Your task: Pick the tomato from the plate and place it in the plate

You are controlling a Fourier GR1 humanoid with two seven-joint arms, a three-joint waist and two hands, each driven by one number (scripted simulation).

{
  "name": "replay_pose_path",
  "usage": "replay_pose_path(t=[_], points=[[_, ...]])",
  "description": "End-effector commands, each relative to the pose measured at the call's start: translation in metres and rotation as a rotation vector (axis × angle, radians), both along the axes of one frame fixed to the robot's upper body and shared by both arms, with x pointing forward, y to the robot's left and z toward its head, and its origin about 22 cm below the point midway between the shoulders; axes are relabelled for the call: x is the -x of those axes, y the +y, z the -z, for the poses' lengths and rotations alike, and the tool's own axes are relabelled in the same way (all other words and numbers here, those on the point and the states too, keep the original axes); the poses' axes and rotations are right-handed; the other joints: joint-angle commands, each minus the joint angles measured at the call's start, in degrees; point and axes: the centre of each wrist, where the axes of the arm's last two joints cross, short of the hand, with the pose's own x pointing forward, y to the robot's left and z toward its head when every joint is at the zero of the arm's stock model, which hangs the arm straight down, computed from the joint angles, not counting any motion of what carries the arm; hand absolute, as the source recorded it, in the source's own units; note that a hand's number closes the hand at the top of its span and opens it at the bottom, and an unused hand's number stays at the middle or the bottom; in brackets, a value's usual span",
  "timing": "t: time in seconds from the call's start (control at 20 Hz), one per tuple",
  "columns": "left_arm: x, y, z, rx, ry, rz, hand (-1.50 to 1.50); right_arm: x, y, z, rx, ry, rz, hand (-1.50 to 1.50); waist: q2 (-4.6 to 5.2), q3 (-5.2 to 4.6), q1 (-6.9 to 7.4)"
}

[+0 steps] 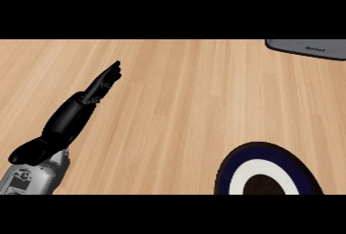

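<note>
The head view looks steeply down on a wooden counter (196, 105) of light planks, the grain running from 6 o'clock toward 12 o'clock; the left hand (91, 98) enters from about 7 o'clock on a grey forearm (30, 176) and extends toward 1 o'clock; its fingers (111, 73) are straight and held together, ending in a narrow tip well up the left half of the counter; the hand is released and grasps nothing, and no object lies under or against it; a joint of the arm (27, 153) shows as a rounded black mass well behind the hand, just above the grey forearm. A plate (233, 171) sits at about 5 o'clock, cut off by the lower edge of the scene; it carries a dark navy outer rim, a white ring inside that, and a dark centre; the visible part of the plate bears nothing. The tomato named in the task appears nowhere in this view, so its location cannot be told; only one plate shows. The right hand does not appear in the view. At about 1 o'clock, in the upper right corner, a grey flat object (307, 48) with a rounded corner lies on the counter, cut off by the upper and right edges; small dark lettering on it is too small to read. The left hand and the plate are well apart, with bare wood between them; the grey flat object is well apart from both.
</note>
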Motion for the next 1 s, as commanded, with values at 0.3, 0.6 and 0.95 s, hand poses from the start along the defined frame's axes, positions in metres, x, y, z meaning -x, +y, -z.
replay_pose_path(t=[0.3, 0.6, 0.95], points=[[-0.004, -0.001, 0.0, -0.001, 0.022, -0.018, 0.0, 0.009, -0.012, 0.014, 0.166, -0.116, 0.23, 1.5, -0.97, 0.17, -2.28], [-0.006, 0.008, 0.004, 0.0, 0.036, -0.072, 0.0, 0.02, -0.024, 0.046, 0.105, -0.081, 0.267, 1.5, -1.64, 0.34, -4.35], [-0.003, 0.013, 0.01, 0.005, 0.054, -0.107, 0.0, 0.034, -0.036, 0.073, -0.093, -0.246, 0.343, -1.5, -2.18, 0.56, -6.54]])
